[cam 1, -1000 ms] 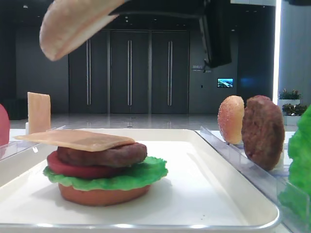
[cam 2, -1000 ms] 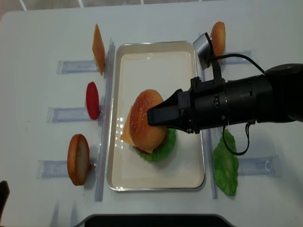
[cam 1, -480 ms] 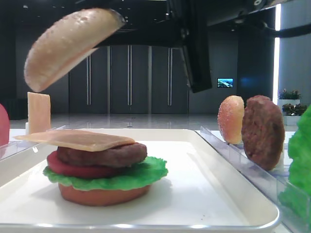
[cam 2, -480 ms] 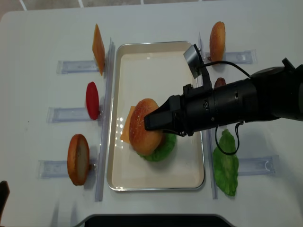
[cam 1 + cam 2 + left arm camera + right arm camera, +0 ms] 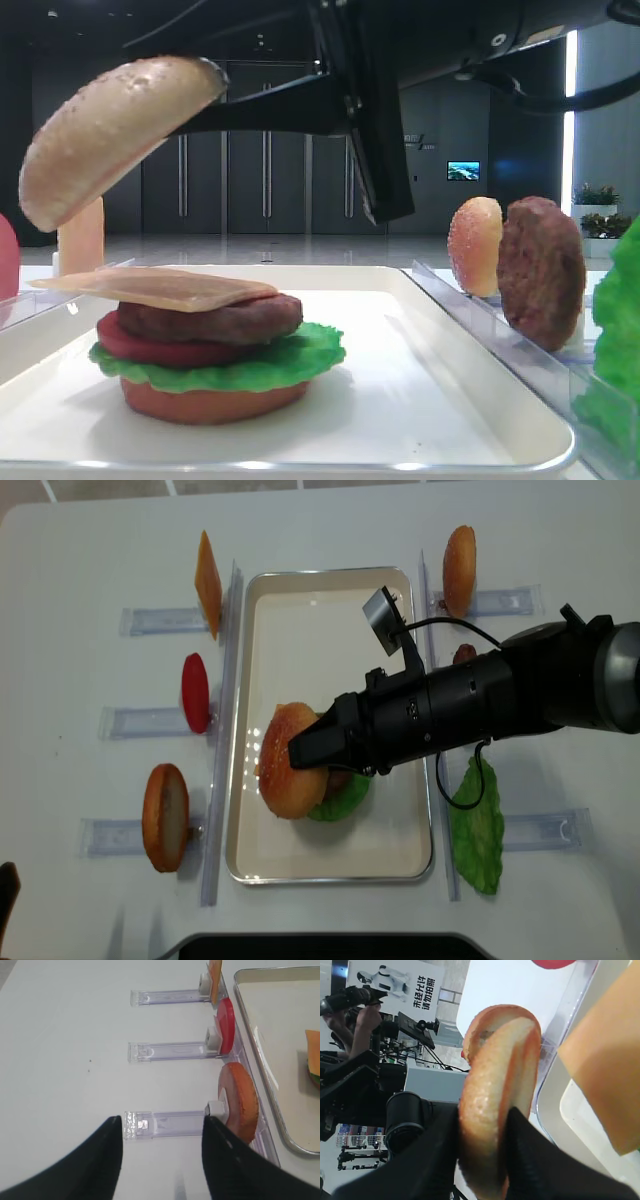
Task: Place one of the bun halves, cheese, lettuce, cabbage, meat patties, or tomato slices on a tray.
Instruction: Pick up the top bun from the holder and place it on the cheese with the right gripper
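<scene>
The right pincer [image 5: 300,752] is clamped on the bun top [image 5: 288,774], its two dark fingers [image 5: 432,1160] pressing the seeded crust on one side and the pale flat underside on the other. The bun hangs tilted in the air, dome turned up and away from the arm, with its lower edge dipping toward the far left side of the tray [image 5: 320,605].

Directly beneath the pincer, on the white tray, stands a partial stack: a smooth reddish-brown bottom bun [image 5: 210,400], a frilly green lettuce leaf [image 5: 250,365], a red tomato slice [image 5: 150,345], a dark meat patty [image 5: 215,318] and a pale-orange cheese slice [image 5: 155,288] lying on top. The held bun is clear of the cheese, not touching it.

To the left of the pincer, beyond the tray rim, clear plastic racks [image 5: 170,1051] hold an upright cheese slice [image 5: 208,583], an upright tomato slice [image 5: 195,692] and an upright orange bun [image 5: 165,817]. Behind the pincer, on the arm's side of the tray, a second speckled bun [image 5: 459,556] stands in a rack, a spare patty [image 5: 541,270] stands near it, and a lettuce leaf [image 5: 477,828] stands upright in another rack.

The left pincer [image 5: 162,1152] hovers low over the surface just beside the rack with the orange bun, its two dark fingers apart and holding nothing.
</scene>
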Controlling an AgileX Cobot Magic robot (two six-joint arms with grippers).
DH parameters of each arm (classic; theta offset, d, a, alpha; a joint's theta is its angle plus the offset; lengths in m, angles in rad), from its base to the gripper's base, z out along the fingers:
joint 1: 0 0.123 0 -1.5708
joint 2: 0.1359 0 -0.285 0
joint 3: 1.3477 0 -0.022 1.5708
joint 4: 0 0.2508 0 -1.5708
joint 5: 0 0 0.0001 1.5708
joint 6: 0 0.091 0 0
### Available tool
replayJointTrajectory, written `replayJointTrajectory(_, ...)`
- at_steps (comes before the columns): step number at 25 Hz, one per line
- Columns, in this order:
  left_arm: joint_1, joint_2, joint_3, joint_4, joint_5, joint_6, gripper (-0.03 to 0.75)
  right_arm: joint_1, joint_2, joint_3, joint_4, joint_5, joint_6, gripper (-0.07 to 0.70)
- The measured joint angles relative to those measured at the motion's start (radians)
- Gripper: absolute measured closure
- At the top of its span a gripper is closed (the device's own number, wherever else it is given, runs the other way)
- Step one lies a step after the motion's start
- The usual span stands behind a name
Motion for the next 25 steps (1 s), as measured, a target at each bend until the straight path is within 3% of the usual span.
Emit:
replayJointTrajectory(21,0.0,0.0,0.0,0.0,0.0,0.0,0.325,0.0,0.059,-0.001,0.0,0.03,-0.045,0.423)
replayJointTrajectory(25,0.0,0.0,0.0,0.0,0.0,0.0,0.325,0.0,0.078,-0.043,-0.001,0.04,-0.048,0.423)
